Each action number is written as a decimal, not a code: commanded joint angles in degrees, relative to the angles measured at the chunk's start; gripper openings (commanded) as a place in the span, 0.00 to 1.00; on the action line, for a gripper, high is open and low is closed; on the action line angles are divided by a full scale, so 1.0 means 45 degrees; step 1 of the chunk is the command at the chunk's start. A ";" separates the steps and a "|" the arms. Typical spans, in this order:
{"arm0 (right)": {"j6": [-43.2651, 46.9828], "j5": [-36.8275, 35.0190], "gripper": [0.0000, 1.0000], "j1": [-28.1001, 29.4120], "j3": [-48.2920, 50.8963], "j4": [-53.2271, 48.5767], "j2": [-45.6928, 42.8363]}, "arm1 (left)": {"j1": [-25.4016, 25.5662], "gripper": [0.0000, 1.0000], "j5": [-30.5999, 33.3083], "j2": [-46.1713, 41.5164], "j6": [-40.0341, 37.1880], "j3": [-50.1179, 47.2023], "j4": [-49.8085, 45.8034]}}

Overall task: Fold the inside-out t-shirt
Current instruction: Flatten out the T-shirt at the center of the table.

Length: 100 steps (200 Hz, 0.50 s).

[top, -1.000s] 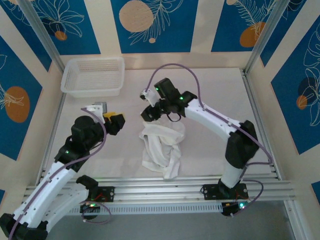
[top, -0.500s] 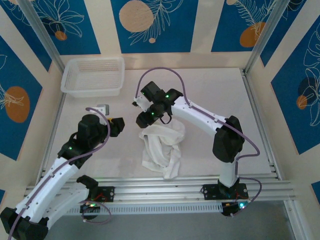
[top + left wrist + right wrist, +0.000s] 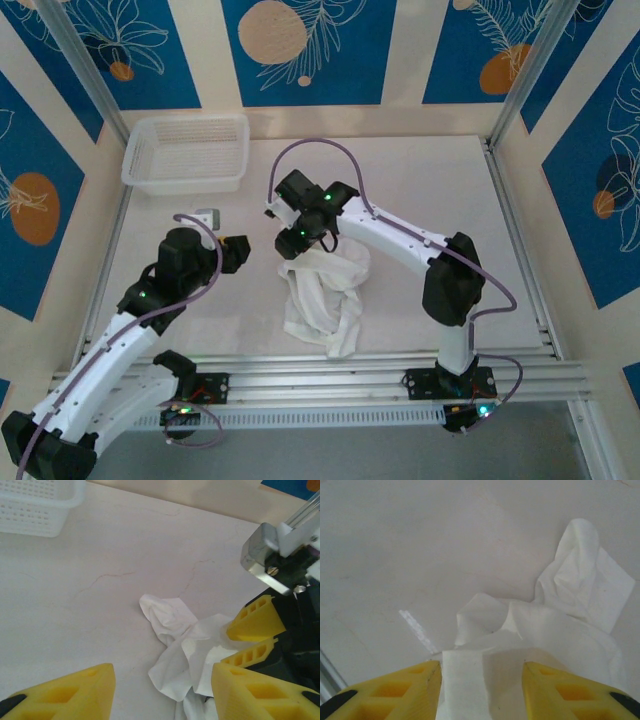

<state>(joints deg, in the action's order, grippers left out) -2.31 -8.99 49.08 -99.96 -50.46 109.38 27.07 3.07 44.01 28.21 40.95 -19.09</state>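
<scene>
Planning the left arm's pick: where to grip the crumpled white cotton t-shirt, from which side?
Probably the pointed flap of the crumpled white cotton t-shirt, approached from the robot's left: it juts onto bare table, clear of the heap.

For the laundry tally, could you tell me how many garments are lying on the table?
1: a crumpled white t-shirt in the middle of the table; anything beneath it would be hidden.

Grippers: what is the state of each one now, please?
Left gripper: open, holding nothing.
Right gripper: partly open, holding nothing; the shirt lies below the jaws.
</scene>
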 commanded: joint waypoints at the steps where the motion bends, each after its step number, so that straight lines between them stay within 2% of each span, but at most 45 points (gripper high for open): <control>1: 0.0378 -0.0968 0.45 0.0147 0.0060 0.0137 0.0331 | -0.0040 0.54 0.0042 -0.0048 0.0080 0.0217 0.0019; 27: 0.0311 -0.1229 0.35 0.0177 0.0193 0.0386 0.0262 | -0.0039 0.54 0.0052 0.0022 0.0153 0.0161 0.0024; 59: -0.0087 -0.1486 0.00 0.0153 0.0512 0.0801 -0.0711 | -0.0039 0.55 -0.0052 0.0367 0.0226 0.0322 -0.0192; 83: -0.0974 -0.1149 0.00 -0.0527 0.1595 0.1895 -0.3040 | -0.0088 0.57 -0.0595 0.1033 0.0199 0.0772 -0.0431; 100: -0.2414 -0.0582 0.00 -0.1546 0.3159 0.3879 -0.5656 | -0.0137 0.58 -0.1160 0.1963 0.0199 0.1343 -0.0836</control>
<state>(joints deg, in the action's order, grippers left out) -5.13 -14.26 47.48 -91.15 -43.77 99.85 26.98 1.76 48.90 28.64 42.61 -20.38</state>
